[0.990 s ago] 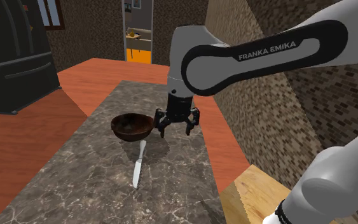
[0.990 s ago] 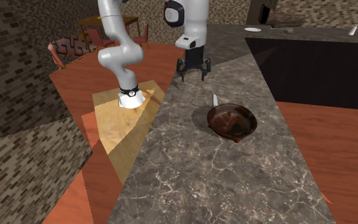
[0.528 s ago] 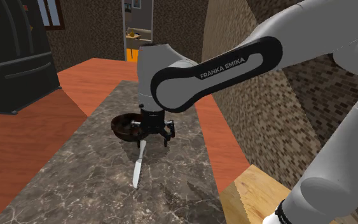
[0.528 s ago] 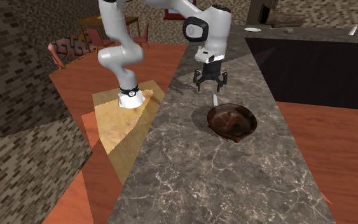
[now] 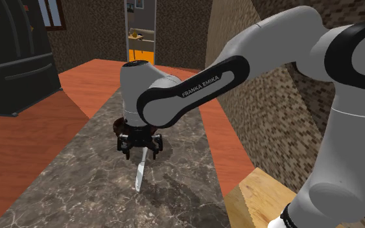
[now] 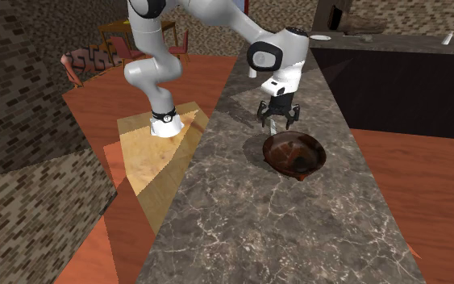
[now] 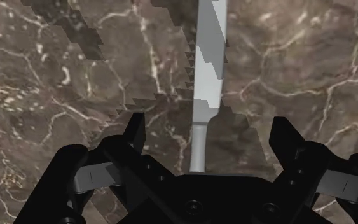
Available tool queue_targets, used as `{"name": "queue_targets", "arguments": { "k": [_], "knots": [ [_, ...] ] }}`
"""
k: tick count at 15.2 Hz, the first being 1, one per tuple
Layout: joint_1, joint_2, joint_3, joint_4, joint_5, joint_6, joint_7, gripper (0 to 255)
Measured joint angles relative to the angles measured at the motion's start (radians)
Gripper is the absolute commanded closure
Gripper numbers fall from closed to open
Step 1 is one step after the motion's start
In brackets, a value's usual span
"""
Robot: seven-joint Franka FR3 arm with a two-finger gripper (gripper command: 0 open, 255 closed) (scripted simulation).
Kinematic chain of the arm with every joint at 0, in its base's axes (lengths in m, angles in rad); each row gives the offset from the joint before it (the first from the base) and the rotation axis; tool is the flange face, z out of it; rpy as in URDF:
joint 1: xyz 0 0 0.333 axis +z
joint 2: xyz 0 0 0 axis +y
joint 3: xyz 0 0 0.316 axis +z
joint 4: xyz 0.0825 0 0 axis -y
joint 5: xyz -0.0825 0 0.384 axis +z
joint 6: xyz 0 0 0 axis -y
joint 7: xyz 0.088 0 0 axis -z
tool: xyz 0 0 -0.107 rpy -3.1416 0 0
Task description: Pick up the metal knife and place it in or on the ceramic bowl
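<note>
Wrist view shows the gripper [image 7: 209, 129] spread astride the flat-lying knife [image 7: 209, 57], not touching it, seemingly aligned to pinch its narrow end near the bowl [image 6: 295, 153].

Gripper [image 7: 209, 129] fingers spread, straddling grey knife [image 7: 208, 70] without contact; knife flat on brown marbled countertop [image 7: 311, 70].

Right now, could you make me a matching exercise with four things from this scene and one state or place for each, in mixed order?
Things:
1. knife
2. bowl
3. pincer
4. stand

Descriptions:
A. light wood, beside the marbled counter
B. open, one finger on each side of the knife's handle, not touching it
C. silver-grey, lying flat on the counter
D. dark brown, empty

Pairs: 1-C, 2-D, 3-B, 4-A
</note>
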Motion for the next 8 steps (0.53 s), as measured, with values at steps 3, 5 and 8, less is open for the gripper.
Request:
{"name": "queue_targets", "arguments": {
  "k": [3, 5, 8],
  "knots": [
    [0.008, 0.027, -0.008, -0.008, -0.022, 0.029, 0.016, 0],
    [0.011, 0.037, -0.011, -0.013, -0.03, 0.042, 0.022, 0],
    [0.011, 0.039, -0.012, -0.017, -0.032, 0.047, 0.022, 0]
  ]
}}
